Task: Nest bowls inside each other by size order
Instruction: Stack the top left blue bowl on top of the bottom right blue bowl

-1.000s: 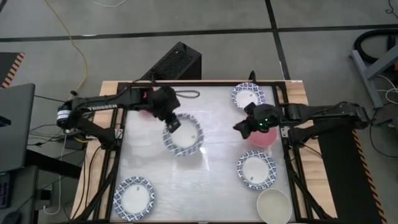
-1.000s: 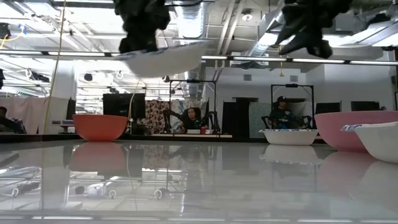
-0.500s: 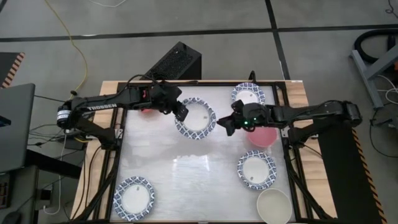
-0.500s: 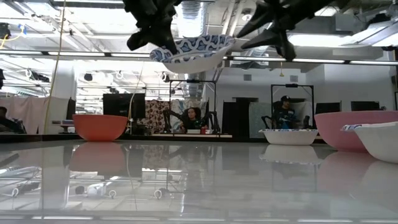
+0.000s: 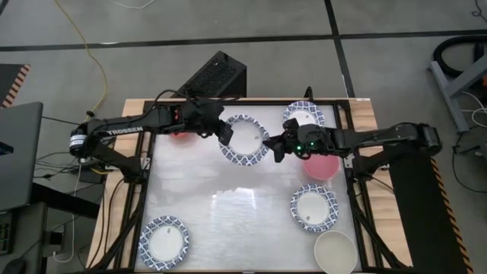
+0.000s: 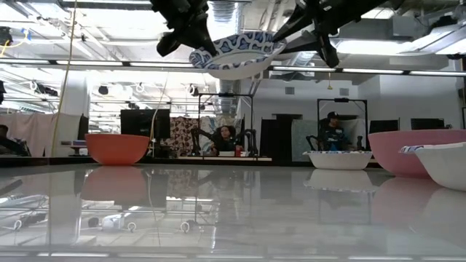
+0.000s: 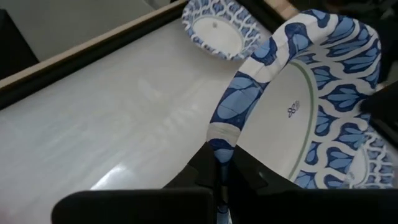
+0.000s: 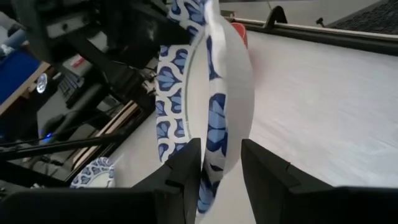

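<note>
Handover aloft, surface's 12 o'clock zone. Left pincer [image 5: 225, 134] clamped on blue-rimmed bowl [image 5: 245, 140]; right pincer [image 5: 278, 146] parted, straddling opposite rim. Close right fully before left releases; keep bowl level.

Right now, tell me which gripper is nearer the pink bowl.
Right. The right gripper is just left of the pink bowl, straddling the raised blue-rimmed bowl's rim; the left gripper pinches that bowl's far rim.
</note>
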Controlling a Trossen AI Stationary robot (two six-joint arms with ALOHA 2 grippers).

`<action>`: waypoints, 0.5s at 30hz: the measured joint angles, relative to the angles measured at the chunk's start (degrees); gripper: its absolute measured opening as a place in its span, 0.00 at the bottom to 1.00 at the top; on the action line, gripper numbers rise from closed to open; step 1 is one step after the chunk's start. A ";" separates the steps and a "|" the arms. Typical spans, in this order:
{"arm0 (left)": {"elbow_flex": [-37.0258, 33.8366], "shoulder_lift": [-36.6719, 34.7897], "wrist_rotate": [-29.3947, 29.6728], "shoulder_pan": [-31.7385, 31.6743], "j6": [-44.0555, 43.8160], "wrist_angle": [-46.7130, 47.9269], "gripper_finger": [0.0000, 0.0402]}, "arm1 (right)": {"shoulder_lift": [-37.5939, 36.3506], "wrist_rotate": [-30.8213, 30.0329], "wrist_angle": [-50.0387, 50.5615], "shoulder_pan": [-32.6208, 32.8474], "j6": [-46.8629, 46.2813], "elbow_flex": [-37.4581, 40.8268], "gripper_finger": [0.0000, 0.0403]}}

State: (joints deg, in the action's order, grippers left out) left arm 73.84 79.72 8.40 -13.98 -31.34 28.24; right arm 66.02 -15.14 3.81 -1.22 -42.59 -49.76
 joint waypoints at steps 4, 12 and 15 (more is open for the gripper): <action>0.00 0.02 -0.40 0.00 0.01 -1.46 0.00 | 0.00 0.00 -0.06 -0.06 1.07 0.00 0.34; 0.00 0.07 -1.69 -0.02 0.01 -1.91 0.00 | 0.00 -0.09 0.46 -0.06 1.05 0.00 0.05; 0.00 0.07 -2.16 0.15 0.44 -1.89 0.00 | 0.00 -0.13 0.42 -0.08 -0.06 0.00 0.03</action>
State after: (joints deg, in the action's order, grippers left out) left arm 73.84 79.79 6.24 -13.83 -30.90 26.35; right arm 66.02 -15.27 4.23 -1.30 -42.65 -49.76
